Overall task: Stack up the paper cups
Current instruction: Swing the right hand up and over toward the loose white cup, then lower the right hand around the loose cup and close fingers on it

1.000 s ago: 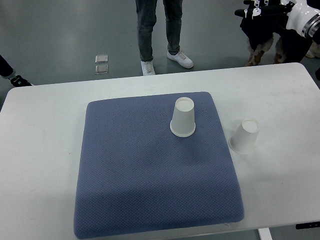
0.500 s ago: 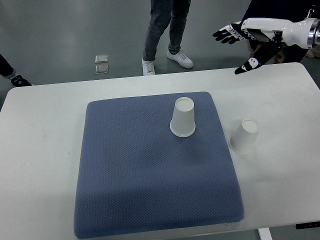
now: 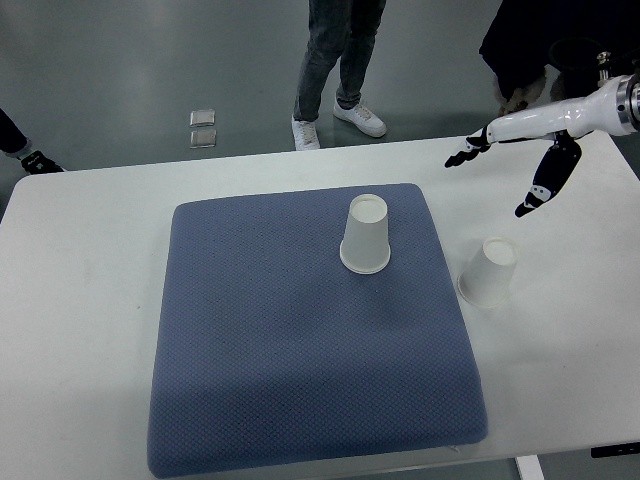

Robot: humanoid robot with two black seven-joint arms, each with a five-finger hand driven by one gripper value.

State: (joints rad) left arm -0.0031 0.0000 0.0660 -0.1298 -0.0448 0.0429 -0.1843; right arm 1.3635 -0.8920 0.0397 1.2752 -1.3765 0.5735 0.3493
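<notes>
Right robot hand (image 3: 520, 150) comes in from the right edge, above the counter's (image 3: 90, 250) far right part, fingers spread wide, holding nothing. One paper cup (image 3: 366, 234) stands upside down on the blue mat (image 3: 280, 350), near its far right corner, well left of & nearer than the hand. Second cup (image 3: 489, 272), also upside down & leaning a bit, sits on bare counter just off the mat's right edge, below the hand w/ a clear gap. A person's legs (image 3: 335, 60) show beyond the counter.
</notes>
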